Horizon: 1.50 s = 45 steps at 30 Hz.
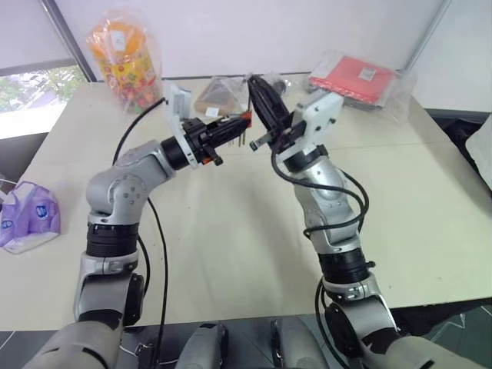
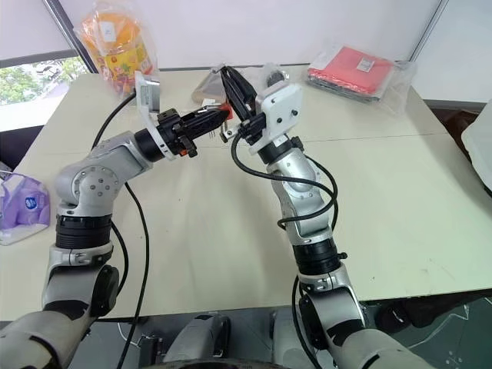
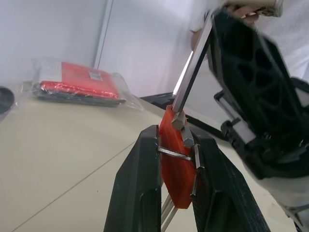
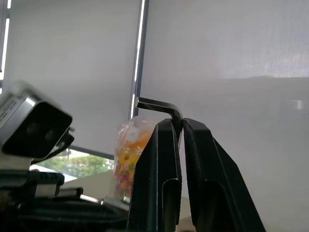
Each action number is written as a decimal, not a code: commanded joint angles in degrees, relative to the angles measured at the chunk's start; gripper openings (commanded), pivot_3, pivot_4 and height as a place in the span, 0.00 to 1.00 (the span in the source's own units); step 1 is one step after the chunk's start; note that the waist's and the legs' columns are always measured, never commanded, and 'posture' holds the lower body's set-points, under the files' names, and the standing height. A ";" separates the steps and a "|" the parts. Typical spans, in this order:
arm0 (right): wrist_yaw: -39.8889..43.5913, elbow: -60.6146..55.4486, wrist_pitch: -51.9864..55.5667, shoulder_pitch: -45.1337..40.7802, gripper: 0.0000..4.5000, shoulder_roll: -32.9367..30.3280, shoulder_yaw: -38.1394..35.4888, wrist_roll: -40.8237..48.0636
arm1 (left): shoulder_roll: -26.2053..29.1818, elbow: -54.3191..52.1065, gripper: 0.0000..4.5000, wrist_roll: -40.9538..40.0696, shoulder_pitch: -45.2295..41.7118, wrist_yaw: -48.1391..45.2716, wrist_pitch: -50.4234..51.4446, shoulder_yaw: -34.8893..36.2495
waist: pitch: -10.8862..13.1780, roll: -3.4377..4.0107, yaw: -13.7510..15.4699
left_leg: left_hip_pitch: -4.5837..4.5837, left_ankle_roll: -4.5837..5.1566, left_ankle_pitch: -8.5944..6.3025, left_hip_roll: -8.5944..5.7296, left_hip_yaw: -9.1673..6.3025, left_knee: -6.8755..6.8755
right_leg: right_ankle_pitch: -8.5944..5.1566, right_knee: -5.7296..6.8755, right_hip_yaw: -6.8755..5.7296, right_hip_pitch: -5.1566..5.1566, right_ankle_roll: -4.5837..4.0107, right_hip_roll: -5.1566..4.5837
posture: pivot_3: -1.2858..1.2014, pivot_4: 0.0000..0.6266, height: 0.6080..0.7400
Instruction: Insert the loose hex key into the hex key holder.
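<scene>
Beige tabletop lies below both raised arms; left hand clamps the hex key holder, while right hand, fingers nearly together, pinches the loose hex key, whose long end touches the holder's top

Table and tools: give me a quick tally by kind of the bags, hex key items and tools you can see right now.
Hex key holder: 1
Loose hex key: 1
Orange snack bag: 1
Purple packet: 1
Clear bag with red contents: 1
Brown pouch: 1
Tools: 2, the left tool and the right tool
Clear bag with dark round item: 1
Total: 9
</scene>
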 commanded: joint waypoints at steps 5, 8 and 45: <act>1.79 -3.91 1.16 3.35 0.79 -3.56 -0.77 0.39 | 0.21 -1.37 0.06 -0.29 -1.99 -0.72 -1.62 1.50 | 0.00 0.00 0.00 | 0.00 0.00 0.00 0.00 0.00 0.00 | 0.00 -0.01 0.00 0.00 0.00 0.00 | 0.52 0.24 1.00; 3.53 -7.34 2.75 8.50 0.79 -7.59 -2.64 1.25 | 0.11 -1.47 0.06 -0.13 -1.78 -0.93 -1.74 1.24 | 0.00 0.00 0.21 | 0.00 0.00 0.00 0.00 0.00 -0.01 | 0.00 -0.02 0.00 0.01 0.00 0.00 | 0.52 0.24 1.00; 5.80 -35.47 22.60 35.06 0.80 -30.67 -20.55 9.89 | -25.85 58.64 0.17 8.65 -16.55 12.02 6.96 5.83 | 0.05 -0.09 1.96 | 0.15 0.19 -0.10 -0.07 0.14 0.13 | -0.01 -0.10 0.02 0.27 0.02 0.06 | 0.52 0.24 1.00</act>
